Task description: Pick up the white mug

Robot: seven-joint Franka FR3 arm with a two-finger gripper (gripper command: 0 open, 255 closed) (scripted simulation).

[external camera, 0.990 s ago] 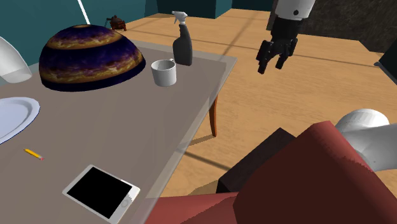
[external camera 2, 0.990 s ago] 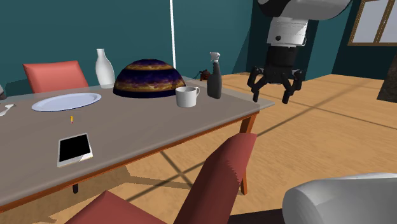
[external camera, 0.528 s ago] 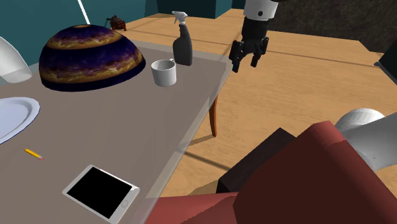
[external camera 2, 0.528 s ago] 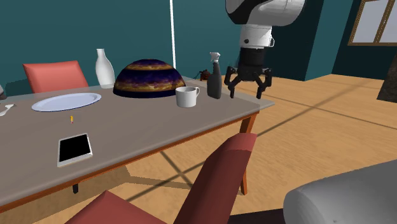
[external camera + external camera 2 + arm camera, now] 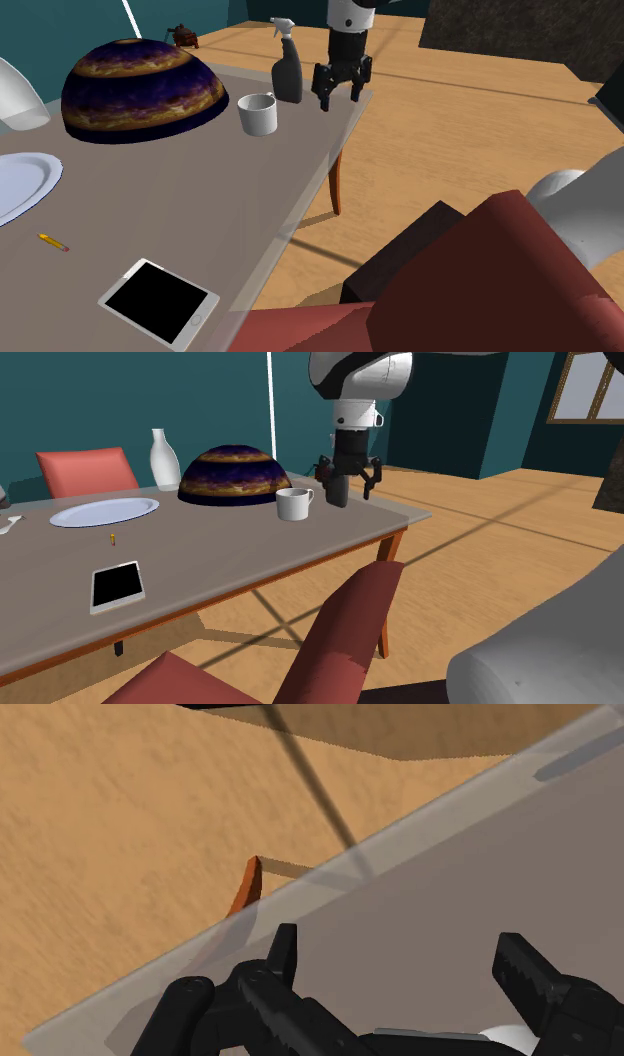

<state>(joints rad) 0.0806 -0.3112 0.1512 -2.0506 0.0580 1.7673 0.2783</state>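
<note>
Mug (image 5: 257, 114) white, handled, upright | on grey table (image 5: 200, 190) | hand (image 5: 337, 100) spread apart

Glossy white rounded arm (image 5: 360, 374), dark wrist section (image 5: 348, 47), all-black gripper (image 5: 337, 99) with two ridged fingers (image 5: 520, 967)

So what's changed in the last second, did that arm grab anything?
The tool swung from above the floor toward the shoulder view's left. It now hangs open over the corner of the table, beside the spray bottle, gripping nothing. The mug, dome, plate and tablet have not moved.
</note>
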